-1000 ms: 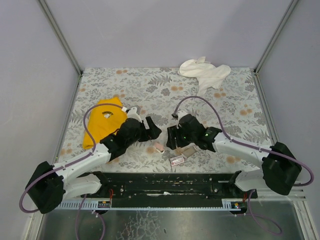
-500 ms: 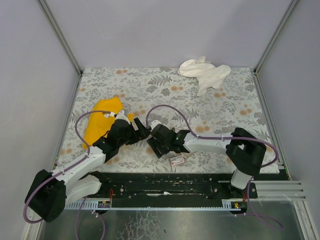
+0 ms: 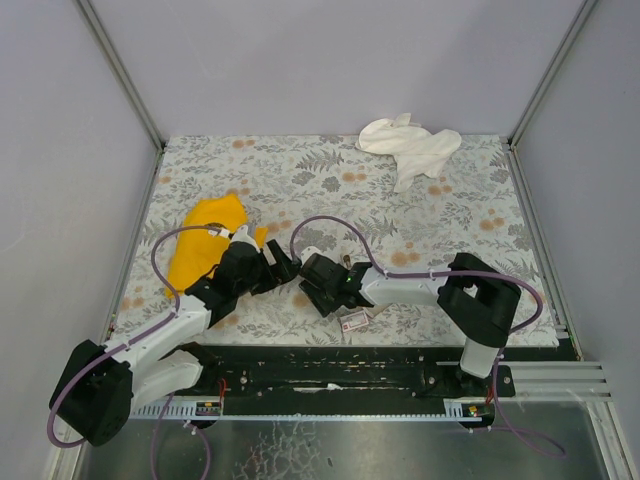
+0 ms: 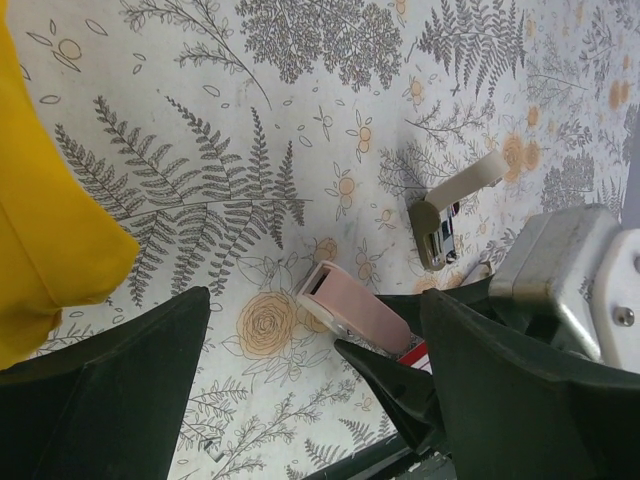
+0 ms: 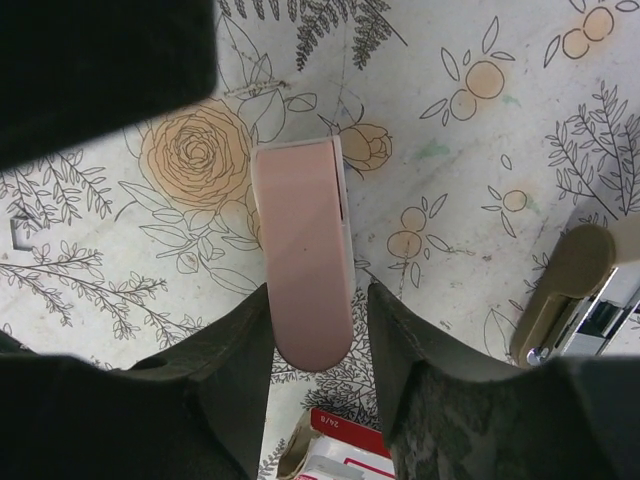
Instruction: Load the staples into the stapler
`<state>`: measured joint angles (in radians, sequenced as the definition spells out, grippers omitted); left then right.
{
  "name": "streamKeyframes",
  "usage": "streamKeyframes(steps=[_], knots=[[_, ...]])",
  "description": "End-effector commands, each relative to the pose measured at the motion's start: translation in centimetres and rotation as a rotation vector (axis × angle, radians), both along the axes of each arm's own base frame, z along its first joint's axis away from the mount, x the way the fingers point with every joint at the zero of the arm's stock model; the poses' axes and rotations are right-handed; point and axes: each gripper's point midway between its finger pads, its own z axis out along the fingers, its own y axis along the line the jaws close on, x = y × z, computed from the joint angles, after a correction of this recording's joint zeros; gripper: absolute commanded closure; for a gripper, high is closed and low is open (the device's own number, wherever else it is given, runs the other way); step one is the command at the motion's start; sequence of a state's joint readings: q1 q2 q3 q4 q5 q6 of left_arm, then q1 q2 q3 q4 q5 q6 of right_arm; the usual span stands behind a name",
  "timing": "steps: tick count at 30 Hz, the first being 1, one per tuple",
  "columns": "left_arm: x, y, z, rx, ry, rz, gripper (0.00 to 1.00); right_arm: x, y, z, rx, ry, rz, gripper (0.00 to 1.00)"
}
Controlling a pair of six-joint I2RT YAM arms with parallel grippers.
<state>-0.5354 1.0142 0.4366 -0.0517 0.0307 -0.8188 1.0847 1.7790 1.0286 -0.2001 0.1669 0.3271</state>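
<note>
Ok, right wrist: the stapler (image 5: 305, 270) is a small pink plastic bar with one rounded end and one square end, lying flat on the floral table (image 5: 470, 150). The right gripper (image 5: 316, 300) straddles its rounded end, jaws part-open, with a sliver of table showing on one side and nothing clamped. The staples box (image 5: 345, 428), pale with red markings, sits near at the frame's bottom; contents not visible. A beige block (image 5: 565, 280) lies off to the side.
Left wrist: the left gripper (image 4: 312, 300) is spread wide and empty, facing the stapler's square end, which shows a dark opening. Yellow cloth (image 4: 50, 200) at the edge.
Top: the grippers are nose to nose and the stapler is hidden beneath them. The box is label-up near the right gripper, with a white cloth (image 3: 410, 145) in the far corner.
</note>
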Motion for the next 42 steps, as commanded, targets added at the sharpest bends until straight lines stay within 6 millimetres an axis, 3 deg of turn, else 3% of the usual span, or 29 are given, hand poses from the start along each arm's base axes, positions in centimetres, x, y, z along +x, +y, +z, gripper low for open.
streamKeyframes(steps=[1, 7, 13, 19, 27, 33, 37, 42], knots=[[-0.2, -0.6, 0.4, -0.057, -0.008, -0.016, 0.15, 0.5, 0.6, 0.2, 0.005, -0.038, 0.022, 0.54], [-0.7, -0.7, 0.1, -0.076, 0.008, -0.019, 0.15, 0.7, 0.4, -0.7, -0.025, -0.049, 0.043, 0.59], [-1.2, -0.8, 0.3, -0.098, 0.013, -0.027, 0.15, 0.6, 0.4, -0.4, -0.020, -0.052, 0.060, 0.76], [-2.9, -2.7, 2.0, -0.253, 0.037, -0.106, 0.15, 0.6, 0.7, 3.9, 0.121, -0.126, 0.072, 0.79], [-4.8, -4.8, 5.4, -0.447, 0.047, -0.206, 0.15, -1.1, 0.9, 10.2, 0.360, -0.199, 0.144, 0.80], [-5.5, -6.5, 8.1, -0.561, 0.030, -0.315, 0.16, -1.8, 0.6, 12.2, 0.419, -0.221, 0.179, 0.80], [-5.8, -6.9, 7.9, -0.586, 0.055, -0.343, 0.19, -2.0, 0.6, 13.2, 0.444, -0.234, 0.199, 0.80], [-5.9, -7.4, 8.2, -0.617, 0.067, -0.371, 0.36, -2.4, 0.6, 13.9, 0.462, -0.240, 0.228, 0.80]])
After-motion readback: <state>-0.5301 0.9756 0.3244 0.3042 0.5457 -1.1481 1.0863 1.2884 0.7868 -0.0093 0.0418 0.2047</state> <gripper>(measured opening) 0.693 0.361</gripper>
